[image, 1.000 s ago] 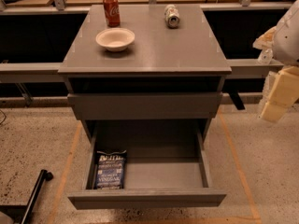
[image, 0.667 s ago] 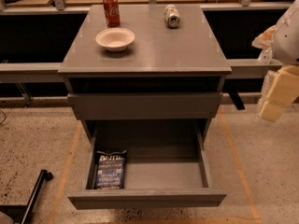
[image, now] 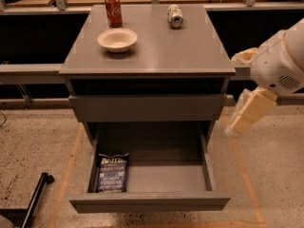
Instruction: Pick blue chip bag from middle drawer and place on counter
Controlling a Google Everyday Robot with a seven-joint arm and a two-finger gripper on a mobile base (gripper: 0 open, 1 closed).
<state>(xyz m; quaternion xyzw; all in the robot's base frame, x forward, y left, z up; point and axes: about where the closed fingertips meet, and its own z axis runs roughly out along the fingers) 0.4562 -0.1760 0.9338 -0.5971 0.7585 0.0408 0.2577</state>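
The blue chip bag point(image: 113, 173) lies flat in the left front corner of the open middle drawer point(image: 209, 175), a deep grey tray pulled out of the cabinet. The counter point(image: 156, 46) is the flat grey cabinet top above it. My gripper point(image: 243, 118) hangs at the right of the cabinet, on the white arm point(image: 280, 63). It sits about level with the closed drawer front and well above and right of the bag. It touches nothing.
On the counter stand a red soda can point(image: 113, 10) at the back left, a white bowl point(image: 117, 39) in front of it and a silver can point(image: 175, 15) lying at the back right. A closed grey drawer front point(image: 147, 107) sits above the open drawer. A black bar point(image: 35, 198) rests on the floor at left.
The arm and gripper have moved left and slightly down, closer to the cabinet's right side. The bag, the drawer and the things on the counter have not moved.
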